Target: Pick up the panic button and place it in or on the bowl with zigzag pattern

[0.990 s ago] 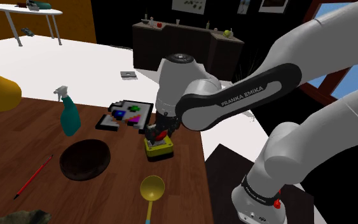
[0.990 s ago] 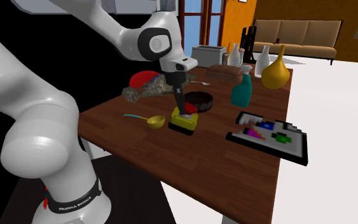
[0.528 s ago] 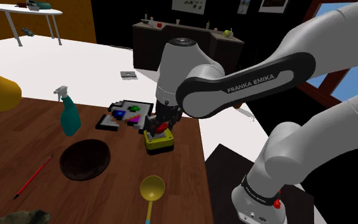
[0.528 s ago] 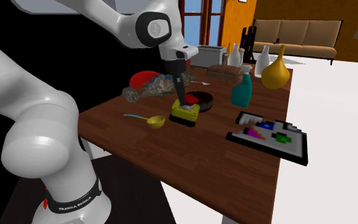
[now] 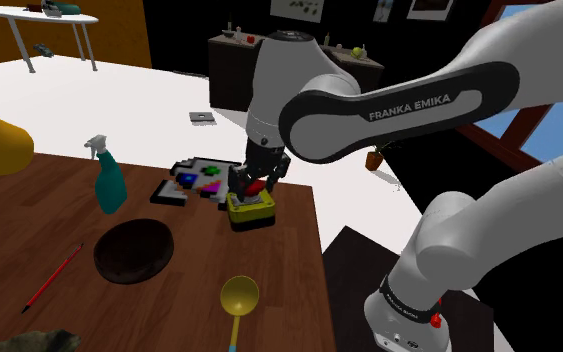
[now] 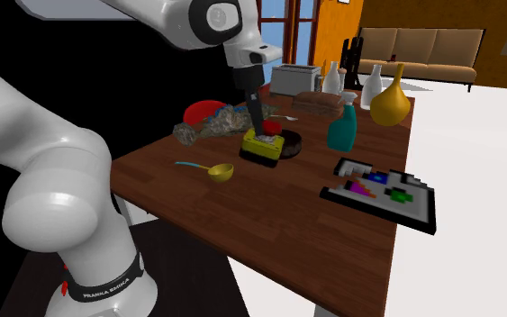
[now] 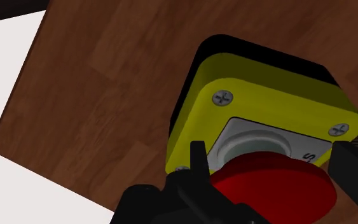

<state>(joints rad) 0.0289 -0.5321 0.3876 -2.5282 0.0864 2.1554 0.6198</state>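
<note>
**Button gripped by its cap, bowl open beside it**

Standing here, I see the arm holding the button by its red cap. The jaws are drawn in narrow against the cap's two sides, and the yellow housing hangs below them. That looks to me like the sensible place to take it. The cap is the one part slim enough to fit between the jaws, and the square housing looks too broad for them.

In the shoulder view the button is to the right of the bowl, near it but clearly apart. It seems to be just off the worktop rather than resting on it, though the gap underneath is hard to make out from any angle.

The bowl is dark, sits open side up and has nothing in it, so it can take the button as it stands. I cannot see a zigzag on it from here.

A teal spray bottle stands beyond the bowl and a yellow ladle lies on its near right. Neither is between the bowl and the button, so the way across looks free.

My reading is that the lift is under way. What remains is to carry the button over the bowl's rim and set it down inside. The risk is the heavy housing slipping off that smooth, rounded cap on the way.
</note>
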